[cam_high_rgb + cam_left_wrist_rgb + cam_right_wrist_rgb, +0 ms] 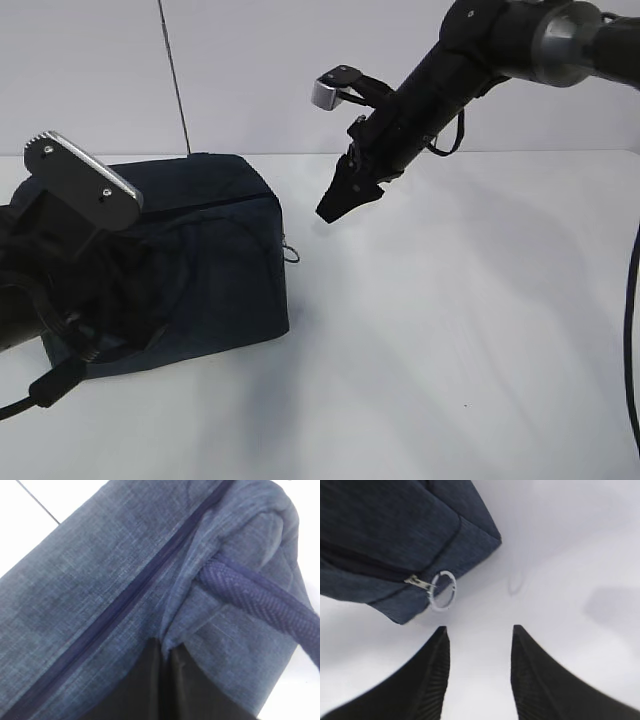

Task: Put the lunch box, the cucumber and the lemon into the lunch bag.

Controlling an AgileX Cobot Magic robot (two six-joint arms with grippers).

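Right wrist view is showing the right end effector (479,672) hanging partly open above the white desk (570,570), holding nothing, near the ring pull (442,590) of the lunch bag (385,535). The left end effector is shut on the bag's fabric at the edge of its opening.

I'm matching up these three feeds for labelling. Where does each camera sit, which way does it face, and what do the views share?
Exterior: stands off the table, looking down at a slant; both arms show, the lunch bag at left.
Left wrist: pressed close over the bag's zipper and a rope handle; shut gripper visible.
Right wrist: looks down past the open right gripper at the bag's corner and ring pull.
Shared: all three show the bag; exterior and right wrist both show the ring.
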